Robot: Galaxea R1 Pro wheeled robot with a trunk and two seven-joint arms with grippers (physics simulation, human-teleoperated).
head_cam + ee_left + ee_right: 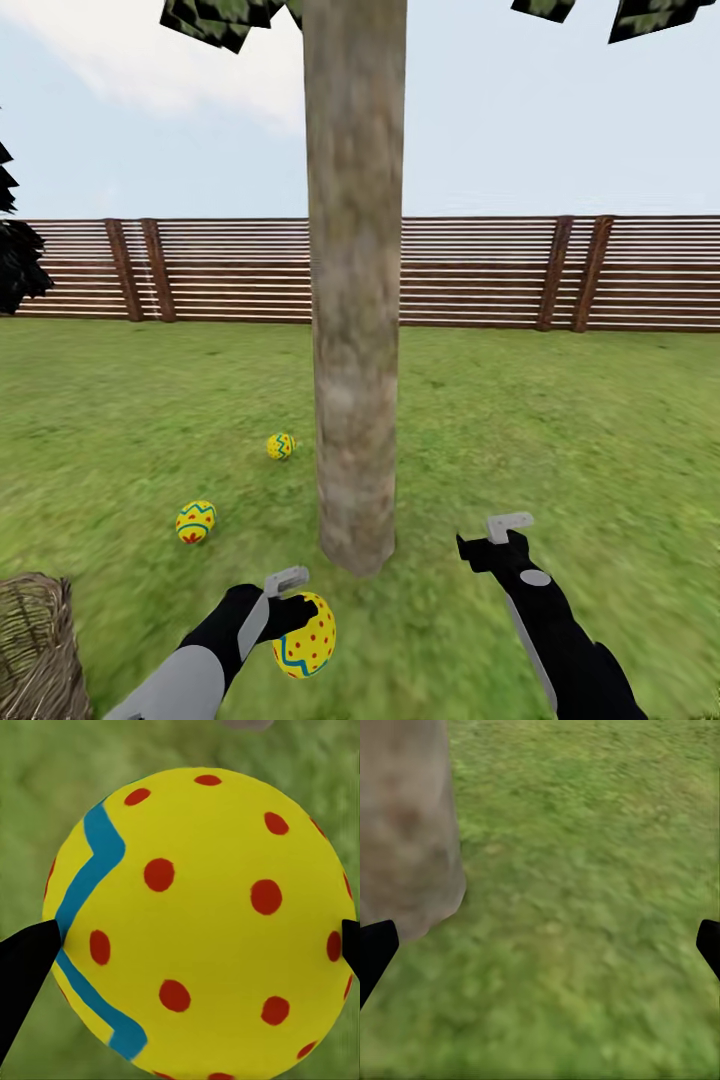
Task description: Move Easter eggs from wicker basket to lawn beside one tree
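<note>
A yellow egg (306, 636) with red dots and a teal zigzag sits between the fingers of my left gripper (288, 607), which is shut on it, low over the lawn (560, 440) just in front of the tree (355, 300). In the left wrist view that egg (202, 922) looms large between two black fingertips (22, 971). Two more eggs lie on the grass left of the trunk: one (281, 446) close beside it, the other (195, 521) nearer to me. The wicker basket (35, 640) stands at the lower left. My right gripper (492, 545) is open, right of the trunk (409, 825).
A brown slat fence (480, 270) closes off the garden behind the tree. A dark cone-shaped tree (15, 250) pokes in at the far left. Open grass (585, 907) spreads to the right of the trunk.
</note>
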